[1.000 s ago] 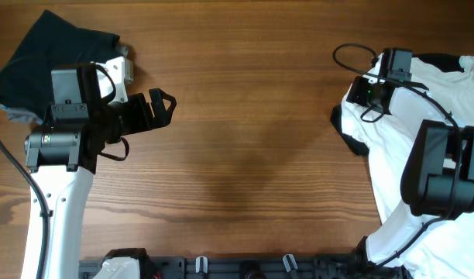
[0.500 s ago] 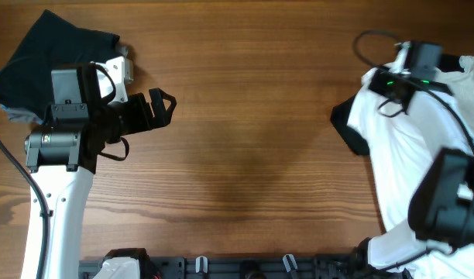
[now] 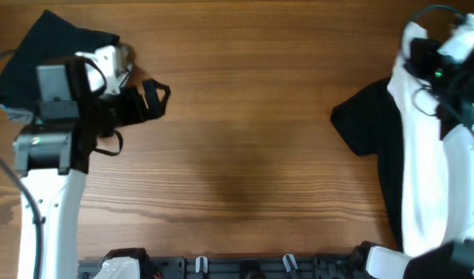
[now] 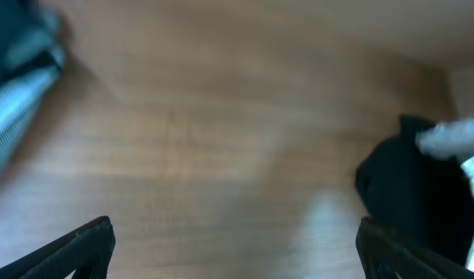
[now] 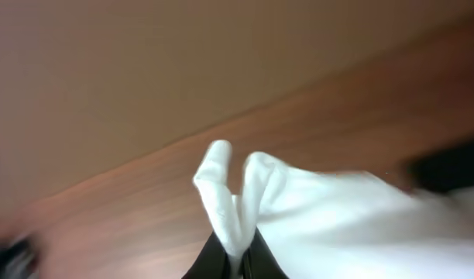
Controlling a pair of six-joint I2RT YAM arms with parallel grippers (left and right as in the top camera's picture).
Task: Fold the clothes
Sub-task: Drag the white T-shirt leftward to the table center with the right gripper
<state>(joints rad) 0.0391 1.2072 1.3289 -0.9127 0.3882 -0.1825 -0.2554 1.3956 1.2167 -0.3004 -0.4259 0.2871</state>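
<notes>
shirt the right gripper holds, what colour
The shirt is white, clearest in the right wrist view.

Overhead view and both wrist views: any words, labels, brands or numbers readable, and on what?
None readable.
On the white T-shirt: no lettering shows.
On the black garment beside it: plain.
On the dark garment at far left: plain.
On the left arm motor housing: a small mark, too blurred to read.
Wrist views: motion-blurred, no text.
</notes>
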